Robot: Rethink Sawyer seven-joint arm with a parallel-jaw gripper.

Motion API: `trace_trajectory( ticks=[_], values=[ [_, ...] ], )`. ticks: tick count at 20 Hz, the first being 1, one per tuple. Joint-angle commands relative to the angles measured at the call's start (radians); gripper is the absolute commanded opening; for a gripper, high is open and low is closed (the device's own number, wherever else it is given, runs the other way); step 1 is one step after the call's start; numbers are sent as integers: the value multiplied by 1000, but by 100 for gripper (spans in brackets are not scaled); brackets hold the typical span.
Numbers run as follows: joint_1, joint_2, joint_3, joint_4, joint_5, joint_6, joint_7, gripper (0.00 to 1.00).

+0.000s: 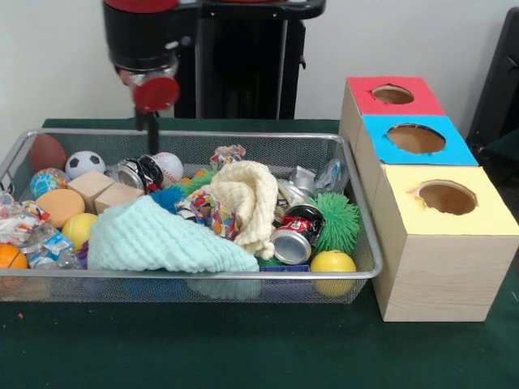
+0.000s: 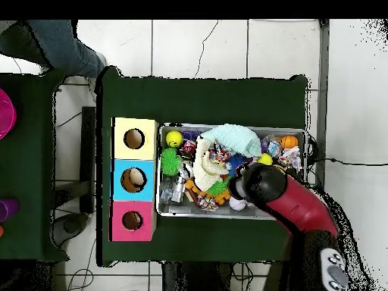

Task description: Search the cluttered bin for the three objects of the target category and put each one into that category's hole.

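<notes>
Apparently I'm early on: my gripper (image 1: 147,121) hangs over the bin (image 1: 357,271), its grip impossible to tell, and the blue box (image 2: 133,179) alone seems to hold something.

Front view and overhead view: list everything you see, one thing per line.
Wire bin: one, silver, on green table.
Boxes with holes: red, blue, yellow, beside bin.
Cloths: mint, cream, in bin.
Crushed cans: several, one red and black.
Yellow ball: front corner.
Green spiky balls: two.
Soccer ball, baseball: rear.
Person's leg: overhead corner.
Arm, claw: above bin.
</notes>
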Motion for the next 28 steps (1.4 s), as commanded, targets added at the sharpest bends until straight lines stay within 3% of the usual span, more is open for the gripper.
trace_trajectory(
  ticks=[1, 4, 9, 21, 28],
  values=[
    [-167, 66, 205, -50, -159, 31, -311, 100],
    [-236, 112, 265, -109, -220, 55, -347, 100],
    [-298, 136, 326, -143, -302, 67, -341, 100],
    [-353, 147, 408, -179, -433, 101, -270, 100],
    [-388, 167, 448, -229, -484, 145, -292, 100]
  ],
)
